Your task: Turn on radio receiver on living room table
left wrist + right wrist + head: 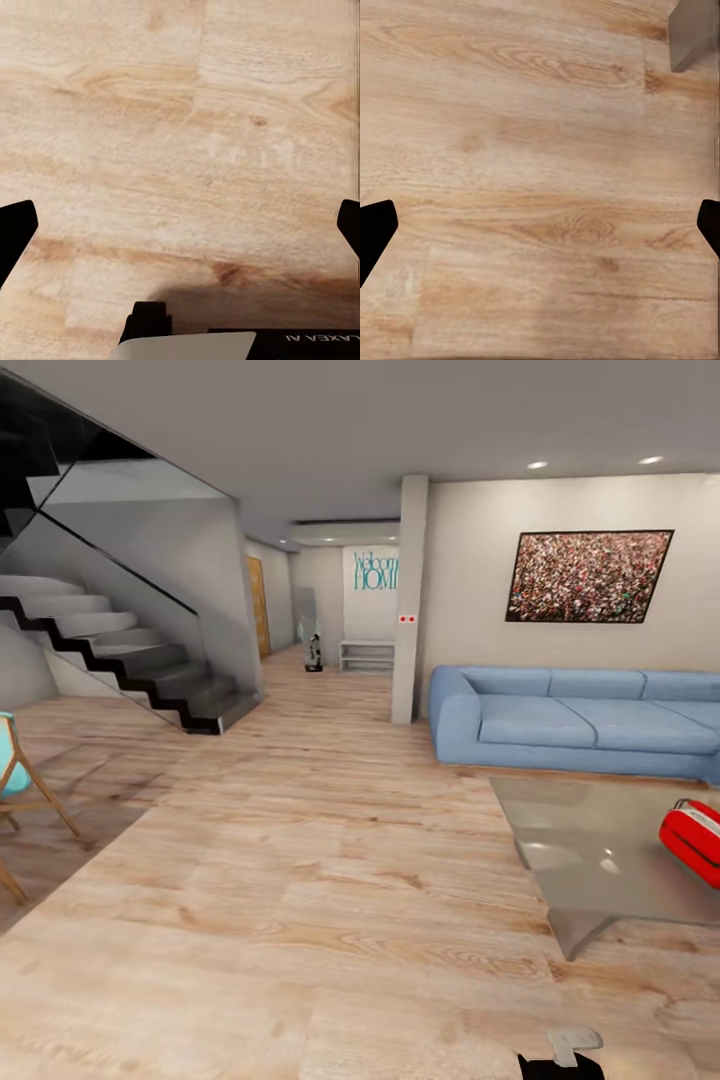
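Standing on light wood floor point(300, 880) in the living room, facing blue sofa point(580, 725) against the far wall, framed crowd picture point(588, 576) above it, staircase point(130, 660) far left, turquoise chair point(20, 770) at left edge. Low glossy grey table point(600, 850) to the right of centre, mid-distance. Radio receiver point(692, 840) on the table's right part, cut by the right frame edge: red body, white band and thin handle just visible, dial side not readable from here. Long axis appears to run diagonally, far-left to near-right, though too little shows to be sure. Left gripper point(180, 225) pointing down at bare floor, 2 dark fingertips point(16, 232) at opposite edges of the left wrist view, spread wide, nothing between. Right gripper point(540, 225) likewise aimed at floor, fingertips point(375, 229) wide apart and empty; a grey corner point(694, 34) at that view's edge, probably a table leg, not certain. Key relation: radio lies ahead and well to the right of both grippers, well apart from them, table edge between. Right arm judged the nearer one, so likely the arm for the switch. Judgement: approach phase only; base needs turning right and closing on the table before any reach. Risk: bumping the low table edge.
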